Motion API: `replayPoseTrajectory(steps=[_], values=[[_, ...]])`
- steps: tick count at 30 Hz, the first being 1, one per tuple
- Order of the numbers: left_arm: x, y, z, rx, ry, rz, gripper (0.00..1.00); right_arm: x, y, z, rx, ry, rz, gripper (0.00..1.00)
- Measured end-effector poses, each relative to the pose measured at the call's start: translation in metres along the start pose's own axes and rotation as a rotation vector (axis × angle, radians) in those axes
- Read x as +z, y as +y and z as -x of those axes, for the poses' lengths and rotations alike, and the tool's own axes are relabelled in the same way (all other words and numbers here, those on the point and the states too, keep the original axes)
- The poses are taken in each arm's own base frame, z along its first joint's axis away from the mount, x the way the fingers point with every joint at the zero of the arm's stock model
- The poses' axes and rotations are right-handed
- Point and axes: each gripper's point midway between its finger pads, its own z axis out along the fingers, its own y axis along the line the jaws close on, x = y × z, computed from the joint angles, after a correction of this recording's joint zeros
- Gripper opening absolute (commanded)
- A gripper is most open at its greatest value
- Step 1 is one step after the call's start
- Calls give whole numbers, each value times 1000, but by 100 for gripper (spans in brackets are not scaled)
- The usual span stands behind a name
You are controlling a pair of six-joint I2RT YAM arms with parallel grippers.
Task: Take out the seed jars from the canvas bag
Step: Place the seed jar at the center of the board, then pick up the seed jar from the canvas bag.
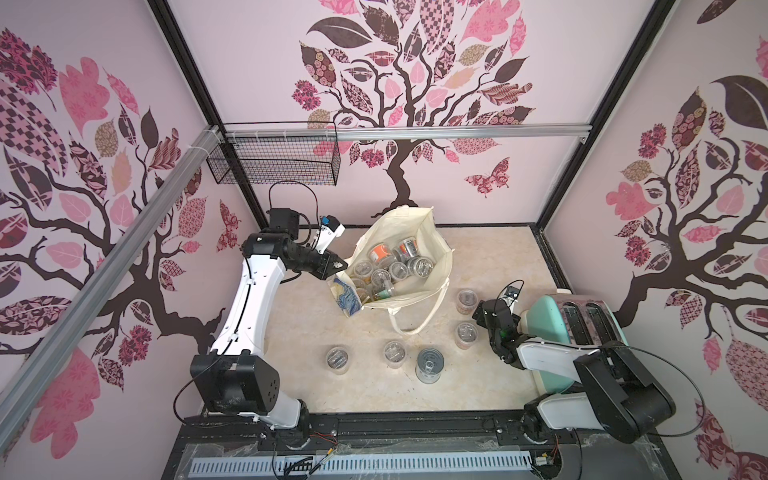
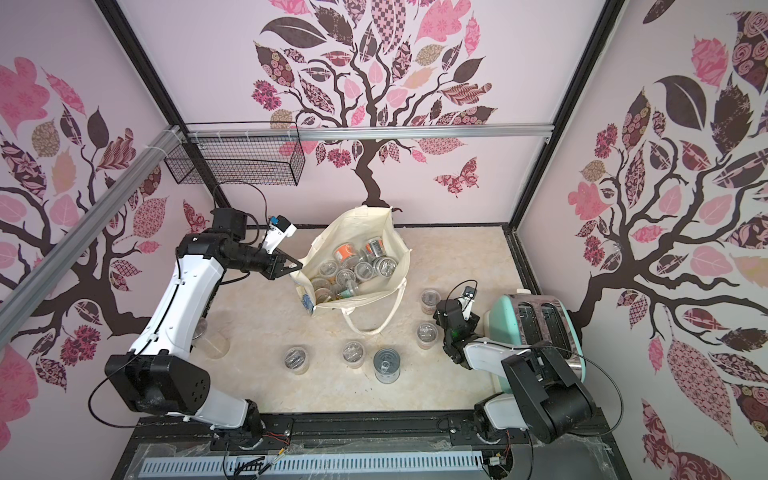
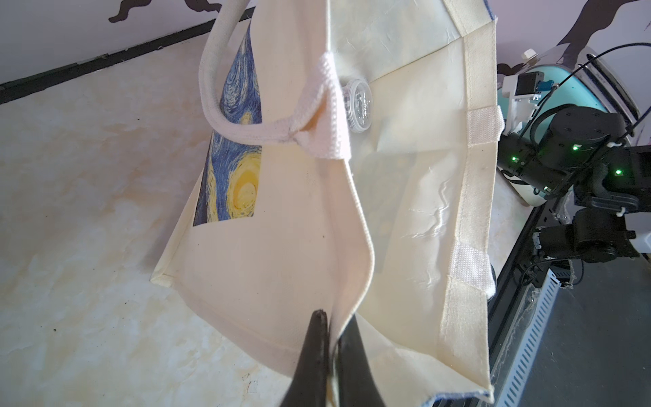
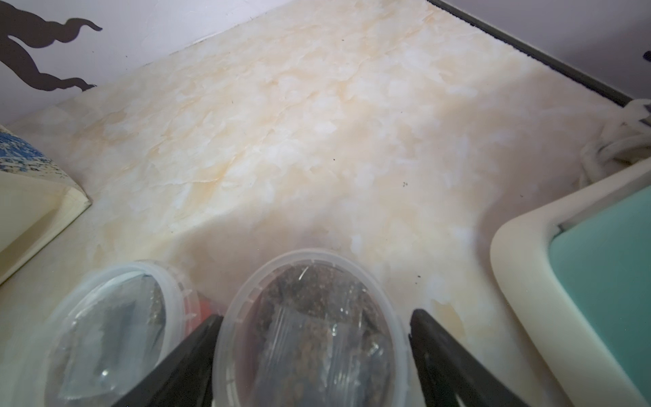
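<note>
Seed jars (image 1: 399,268) lay heaped inside the canvas bag (image 1: 415,224), labels too blurry to read. The left gripper (image 3: 334,317) pinched the bag's edge. The right gripper (image 4: 317,314) stood apart around a cut-off jar (image 4: 310,334) on the table (image 4: 317,141).

Pale pink walls (image 1: 540,178), printed with dark-branched trees (image 1: 400,183) in patterned pink and brown leaves and a butterfly (image 1: 488,179), are set on three sides. A black wire basket (image 1: 274,162) is hung from an aluminium rail (image 1: 457,132) at the back wall, and the cream marbled tabletop (image 1: 490,257) is evenly lit.
</note>
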Motion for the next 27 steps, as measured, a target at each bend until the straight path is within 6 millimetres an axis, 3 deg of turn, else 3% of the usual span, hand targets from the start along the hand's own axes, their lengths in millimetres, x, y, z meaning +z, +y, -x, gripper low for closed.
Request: replayPoseTrajectory(steps=[4, 7, 15, 21, 23, 27], values=[[0, 0, 0, 0, 0, 0, 0, -10, 2, 12, 9, -5, 13, 92], [0, 0, 0, 0, 0, -2, 0, -19, 12, 36, 20, -32, 36, 94], [-1, -6, -4, 30, 10, -25, 0, -53, 59, 99, -38, -87, 214, 90], [-2, -16, -10, 51, 24, -67, 0, -94, 133, 144, -162, -91, 542, 86], [-3, -18, -12, 59, 31, -78, 0, -114, 165, 150, -222, -84, 685, 86], [-3, -23, -16, 79, 41, -103, 0, -157, 226, 131, -393, -30, 940, 86]])
